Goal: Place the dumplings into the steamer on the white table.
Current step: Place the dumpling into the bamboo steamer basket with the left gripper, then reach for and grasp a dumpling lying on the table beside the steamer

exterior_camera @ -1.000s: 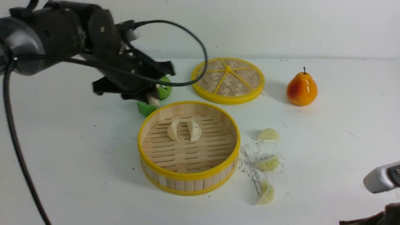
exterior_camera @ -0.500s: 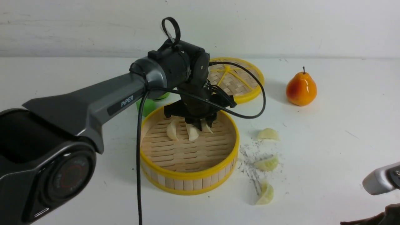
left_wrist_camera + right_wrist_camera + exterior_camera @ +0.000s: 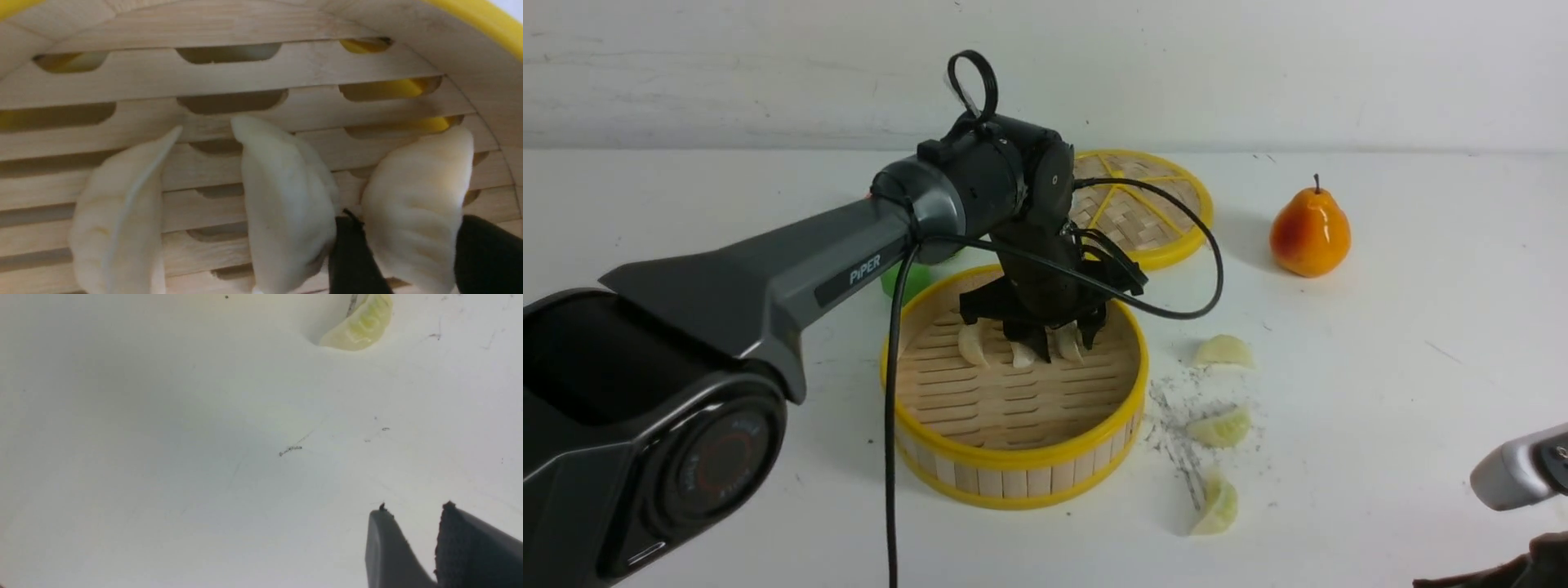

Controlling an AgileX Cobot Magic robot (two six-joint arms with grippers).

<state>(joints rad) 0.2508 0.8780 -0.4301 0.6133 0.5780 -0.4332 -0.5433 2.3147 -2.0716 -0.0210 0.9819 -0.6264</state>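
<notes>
although the white table (image 3: 1421, 367) is left with three green dumplings (image 3: 1221, 426) right of the steamer (image 3: 1013, 482), three cream dumplings (image 3: 286, 204) are laid inside at its far side. the left gripper (image 3: 1058, 331) is spread around the rightmost cream one; the right gripper (image 3: 414, 506), narrowly parted and empty, is mostly cropped.

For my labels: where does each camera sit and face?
Front: between the arms, facing forward at the steamer; left arm shows.
Left wrist: above the steamer floor, facing three cream dumplings; left tool shows.
Right wrist: above the white table, facing a green dumpling; right tool shows.
Front and left wrist share the cream dumplings.
</notes>
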